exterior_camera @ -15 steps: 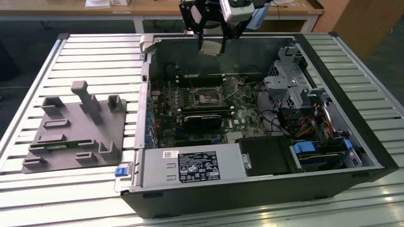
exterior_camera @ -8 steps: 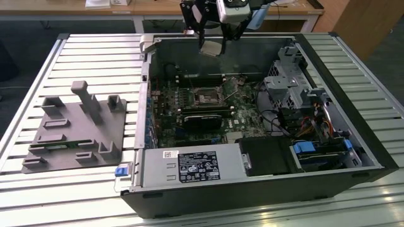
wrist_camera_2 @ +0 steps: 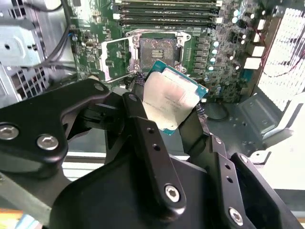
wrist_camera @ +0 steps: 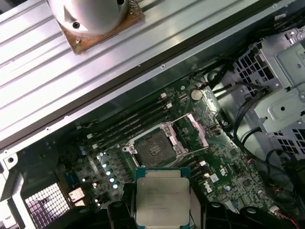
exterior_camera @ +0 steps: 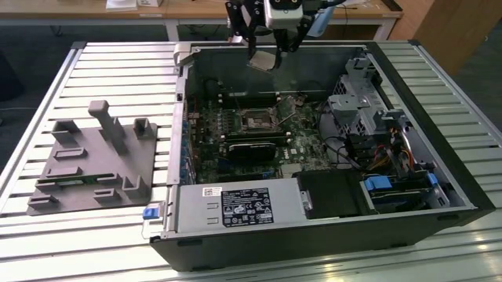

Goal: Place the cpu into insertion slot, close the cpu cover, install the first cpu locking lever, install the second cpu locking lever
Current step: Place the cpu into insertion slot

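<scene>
Silver-grey cpu is hanging in the gripper in the exterior view. It's pinched by its edges, tilted, and held up above the open computer case. The insertion slot is sitting well apart below it on the motherboard, unfilled. In the second wrist view, black fingers are clamping the chip on two opposite edges. The chip is riding rotated against the socket's square, and the cpu cover is standing flipped open just beside the slot. In the first wrist view, the chip is showing metal top up, the slot's dark centre is lying exposed, and the cover frame is swung clear. My read: I'd be squaring the chip to the socket rim, levelling it, then lowering straight down with no sliding across the contacts. Hard to tell: corner marker and edge notches aren't resolving, so orientation is going unconfirmed. The locking levers are too thin to pick out with confidence, and the pad contact is hiding behind the chip.
</scene>
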Tool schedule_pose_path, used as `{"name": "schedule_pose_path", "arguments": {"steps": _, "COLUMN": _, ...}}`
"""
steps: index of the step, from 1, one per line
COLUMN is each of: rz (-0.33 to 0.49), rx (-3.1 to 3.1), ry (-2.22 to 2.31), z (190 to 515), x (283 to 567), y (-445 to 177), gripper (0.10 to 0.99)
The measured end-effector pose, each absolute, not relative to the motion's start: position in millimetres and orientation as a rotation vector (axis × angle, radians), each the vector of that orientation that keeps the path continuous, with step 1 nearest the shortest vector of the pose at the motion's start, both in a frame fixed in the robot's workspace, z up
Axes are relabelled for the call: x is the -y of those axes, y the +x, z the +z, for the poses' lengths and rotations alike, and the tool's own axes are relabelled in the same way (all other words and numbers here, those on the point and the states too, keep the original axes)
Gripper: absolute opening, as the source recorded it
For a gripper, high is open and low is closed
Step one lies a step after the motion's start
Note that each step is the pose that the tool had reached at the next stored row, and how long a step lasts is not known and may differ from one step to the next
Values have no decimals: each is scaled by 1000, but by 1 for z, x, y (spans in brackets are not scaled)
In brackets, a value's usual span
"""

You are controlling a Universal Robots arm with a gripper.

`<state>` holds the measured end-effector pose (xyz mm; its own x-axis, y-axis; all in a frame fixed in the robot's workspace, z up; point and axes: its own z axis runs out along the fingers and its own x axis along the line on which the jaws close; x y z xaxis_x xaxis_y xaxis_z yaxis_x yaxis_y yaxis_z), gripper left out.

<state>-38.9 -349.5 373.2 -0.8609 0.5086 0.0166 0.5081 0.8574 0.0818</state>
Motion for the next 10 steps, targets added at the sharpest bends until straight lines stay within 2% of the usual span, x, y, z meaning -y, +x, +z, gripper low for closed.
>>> {"name": "schedule_pose_path", "arguments": {"steps": 10, "rz": 125, "rx": -2944, "ry": 1051, "z": 372, "x": 350, "y": -39, "gripper": 541}}
